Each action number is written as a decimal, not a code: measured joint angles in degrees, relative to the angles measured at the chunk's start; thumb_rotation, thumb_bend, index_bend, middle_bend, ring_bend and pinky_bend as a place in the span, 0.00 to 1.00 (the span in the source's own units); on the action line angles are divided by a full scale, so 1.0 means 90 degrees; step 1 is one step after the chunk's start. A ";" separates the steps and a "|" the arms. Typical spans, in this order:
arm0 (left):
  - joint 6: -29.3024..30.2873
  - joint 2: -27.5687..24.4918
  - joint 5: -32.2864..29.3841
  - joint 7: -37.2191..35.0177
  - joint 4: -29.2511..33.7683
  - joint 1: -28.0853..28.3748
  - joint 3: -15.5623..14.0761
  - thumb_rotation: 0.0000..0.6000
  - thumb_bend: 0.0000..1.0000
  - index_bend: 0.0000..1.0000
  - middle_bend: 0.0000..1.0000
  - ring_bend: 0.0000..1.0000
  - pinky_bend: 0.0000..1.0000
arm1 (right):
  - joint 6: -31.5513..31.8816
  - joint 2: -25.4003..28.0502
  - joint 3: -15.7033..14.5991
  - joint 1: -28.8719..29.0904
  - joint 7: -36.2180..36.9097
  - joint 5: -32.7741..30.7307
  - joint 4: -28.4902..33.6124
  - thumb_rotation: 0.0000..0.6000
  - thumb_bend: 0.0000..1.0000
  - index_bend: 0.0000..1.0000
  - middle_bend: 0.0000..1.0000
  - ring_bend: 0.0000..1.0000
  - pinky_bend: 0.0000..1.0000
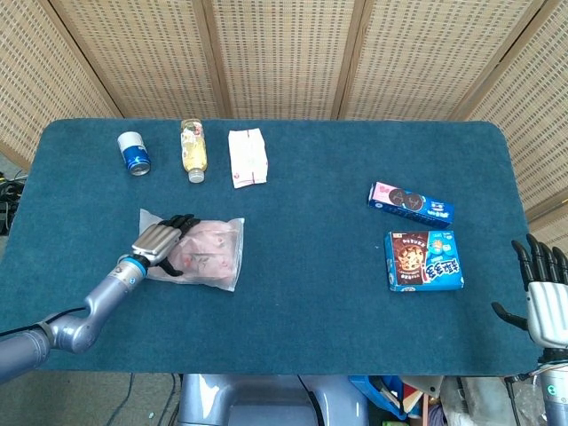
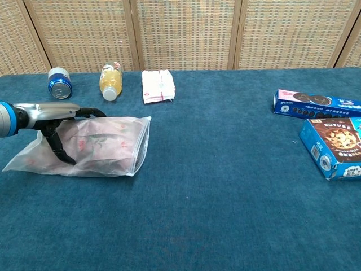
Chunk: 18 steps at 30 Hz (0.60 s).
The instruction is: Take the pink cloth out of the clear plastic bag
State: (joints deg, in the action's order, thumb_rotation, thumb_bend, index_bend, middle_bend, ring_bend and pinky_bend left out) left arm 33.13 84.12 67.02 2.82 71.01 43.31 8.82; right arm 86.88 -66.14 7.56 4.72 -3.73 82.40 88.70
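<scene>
Here the left hand (image 1: 160,243) lies flat across the left part of the clear plastic bag (image 2: 107,148), its fingers (image 2: 84,112) stretched along the top of the bag and the thumb reaching down in front; whether it actually grips the plastic cannot be told. The pink cloth (image 2: 98,144) sits folded inside that bag, which lies on the blue desk (image 1: 311,177) with its open mouth turned to the right. The right hand (image 1: 543,297) hangs off the desk's right edge, fingers spread and holding nothing. Behind the bag stand a blue can (image 1: 134,153), a lying bottle (image 1: 193,149) and a white packet (image 1: 247,157). Well to the right lie two cookie boxes (image 1: 424,260).
</scene>
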 measured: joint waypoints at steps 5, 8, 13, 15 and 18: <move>0.0136 0.0142 0.0301 -0.0504 -0.0132 -0.0019 -0.0009 1.00 0.38 0.49 0.48 0.46 0.61 | -0.0046 -0.0009 0.0000 0.0017 -0.0013 -0.0024 -0.0013 1.00 0.00 0.00 0.00 0.00 0.00; 0.0395 0.0237 0.0599 -0.0862 -0.0253 -0.0076 -0.0040 1.00 0.42 0.52 0.50 0.48 0.63 | -0.0080 -0.0020 -0.0009 0.0034 -0.0020 -0.0025 -0.0029 1.00 0.00 0.00 0.00 0.00 0.00; 0.0988 0.0372 0.1084 -0.1428 -0.0418 -0.0203 -0.0072 1.00 0.47 0.54 0.51 0.49 0.63 | -0.0126 -0.0029 -0.0031 0.0056 -0.0014 -0.0002 -0.0034 1.00 0.00 0.00 0.00 0.00 0.00; 0.1319 0.0430 0.1238 -0.1715 -0.0491 -0.0267 -0.0080 1.00 0.48 0.54 0.51 0.49 0.63 | -0.0170 -0.0027 -0.0050 0.0072 0.0015 0.0018 -0.0031 1.00 0.00 0.00 0.00 0.00 0.00; 0.1870 0.0533 0.1579 -0.2234 -0.0672 -0.0351 -0.0106 1.00 0.48 0.55 0.51 0.49 0.63 | -0.0255 -0.0005 -0.0071 0.0107 0.0122 0.0045 0.0003 1.00 0.00 0.00 0.00 0.00 0.00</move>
State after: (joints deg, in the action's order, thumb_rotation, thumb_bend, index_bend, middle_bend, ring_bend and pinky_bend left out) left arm 49.96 88.92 81.24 -17.29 64.96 40.15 7.87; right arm 84.58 -66.19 6.92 5.69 -2.64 82.80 88.73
